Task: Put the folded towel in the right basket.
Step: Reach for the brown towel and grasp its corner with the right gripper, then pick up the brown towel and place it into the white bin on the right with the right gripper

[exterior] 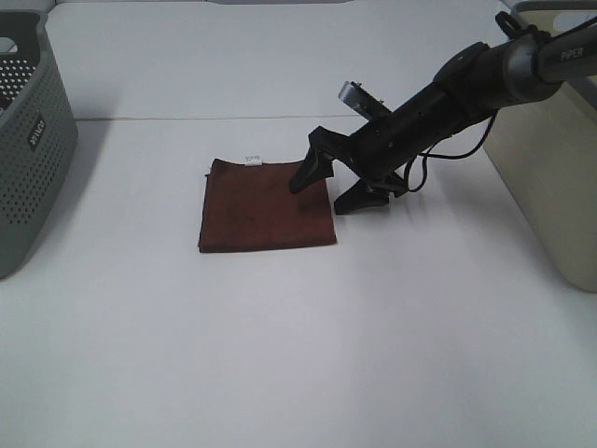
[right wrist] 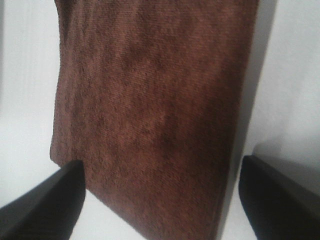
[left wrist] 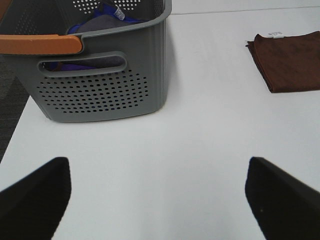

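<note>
A wide white table (exterior: 280, 355) fills almost the whole high view. A thin dark seam (exterior: 187, 119) runs across its far half from side to side. The light is bright and even, and the shadows on the table top are soft and grey. In the left wrist view, a strip of dark grey floor (left wrist: 9, 107) shows beyond the table edge. A grey perforated basket (exterior: 28, 159) stands at the left edge of the table.
</note>
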Controlling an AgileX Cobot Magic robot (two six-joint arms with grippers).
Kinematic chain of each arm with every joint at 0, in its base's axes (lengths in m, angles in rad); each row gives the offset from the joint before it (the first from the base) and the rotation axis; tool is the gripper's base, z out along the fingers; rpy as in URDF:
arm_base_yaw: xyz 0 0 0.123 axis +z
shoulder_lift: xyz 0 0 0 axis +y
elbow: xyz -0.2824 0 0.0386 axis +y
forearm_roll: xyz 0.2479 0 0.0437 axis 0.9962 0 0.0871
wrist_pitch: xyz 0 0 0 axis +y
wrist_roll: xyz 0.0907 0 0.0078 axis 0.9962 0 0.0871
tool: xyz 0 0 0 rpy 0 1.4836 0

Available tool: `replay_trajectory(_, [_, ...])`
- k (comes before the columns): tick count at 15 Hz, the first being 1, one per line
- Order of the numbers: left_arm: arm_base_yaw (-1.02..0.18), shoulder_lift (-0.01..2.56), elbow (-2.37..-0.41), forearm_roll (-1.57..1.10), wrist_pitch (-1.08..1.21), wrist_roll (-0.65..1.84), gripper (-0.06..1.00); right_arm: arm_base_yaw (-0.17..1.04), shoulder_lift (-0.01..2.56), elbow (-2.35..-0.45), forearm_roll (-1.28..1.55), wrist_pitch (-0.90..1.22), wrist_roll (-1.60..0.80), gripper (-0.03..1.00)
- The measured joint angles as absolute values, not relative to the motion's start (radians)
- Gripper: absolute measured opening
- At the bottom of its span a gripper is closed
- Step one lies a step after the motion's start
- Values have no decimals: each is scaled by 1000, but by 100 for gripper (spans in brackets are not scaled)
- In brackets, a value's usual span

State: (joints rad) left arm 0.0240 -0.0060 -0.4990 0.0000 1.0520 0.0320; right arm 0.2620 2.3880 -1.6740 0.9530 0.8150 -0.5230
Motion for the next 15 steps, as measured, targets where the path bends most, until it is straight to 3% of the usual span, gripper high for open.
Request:
replay_trajectory(3, [24, -6, -499, 0, 1052, 32, 88, 289, 2423, -1710, 993, 780, -524, 78])
replay_trajectory(5, [24, -6, -499, 0, 1052, 32, 88, 302, 2444, -1732, 1022, 779, -524, 71])
replay_trajectory(6, [24, -6, -499, 0, 1052, 32, 88, 318, 2457, -1739, 1022, 771, -524, 62])
replay_trajectory(7, [24, -6, -499, 0, 1052, 32, 88, 325, 2466, -1739, 1020, 772, -522, 34])
replay_trajectory(8, [24, -6, -499, 0, 1052, 32, 88, 328, 2470, -1739, 1016, 777, -520, 15])
replay_trajectory(9, [24, -6, -499, 0, 1052, 32, 88, 328, 2472, -1739, 1015, 787, -518, 5])
replay_trajectory(15, [24, -6, -499, 0, 1052, 32, 88, 328, 2318, -1738, 932, 896, -497, 4])
